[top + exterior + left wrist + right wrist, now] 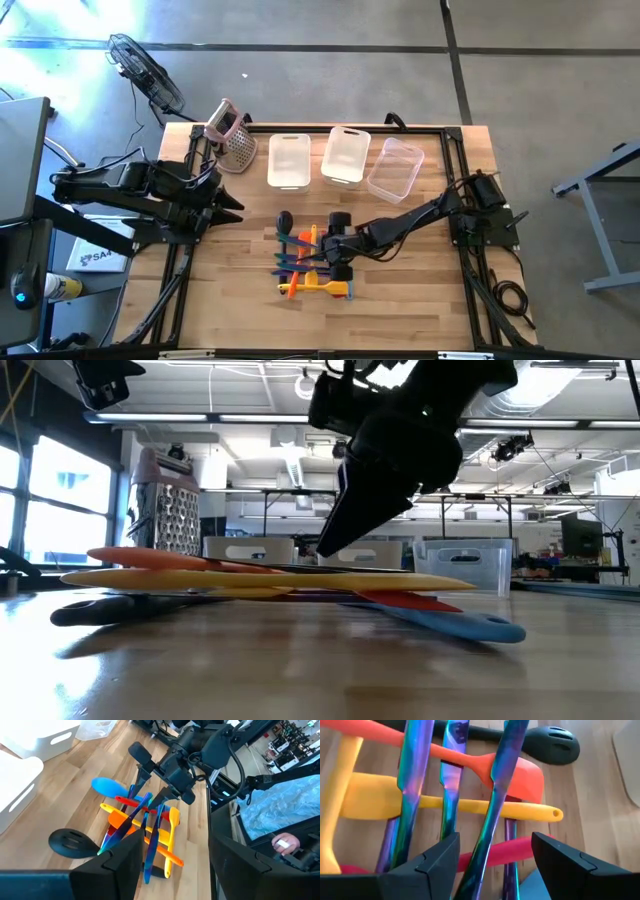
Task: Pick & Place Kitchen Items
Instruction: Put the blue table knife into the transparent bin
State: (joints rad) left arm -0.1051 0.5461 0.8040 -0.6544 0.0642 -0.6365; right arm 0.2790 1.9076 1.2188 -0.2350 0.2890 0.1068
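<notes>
The kitchen items lie in a crossed pile (310,265) at the table's middle. It holds a yellow spatula (470,805), an orange spatula (520,770), a blue spoon (105,785), a black slotted spoon (555,742) and several shiny blue-purple handles. My right gripper (325,247) slants down over the pile, open. Its fingers (442,857) stand on either side of one shiny handle (492,815). In the low view the fingertips (325,548) hang just above the pile's top. My left gripper (228,205) waits open at the table's left, above the wood, looking toward the pile.
Three bins (289,160), (346,155) two white and one clear, (396,168) stand in a row along the far edge. A metal grater with a pink handle (233,138) stands at the far left. Bare wood lies near the front edge (320,320).
</notes>
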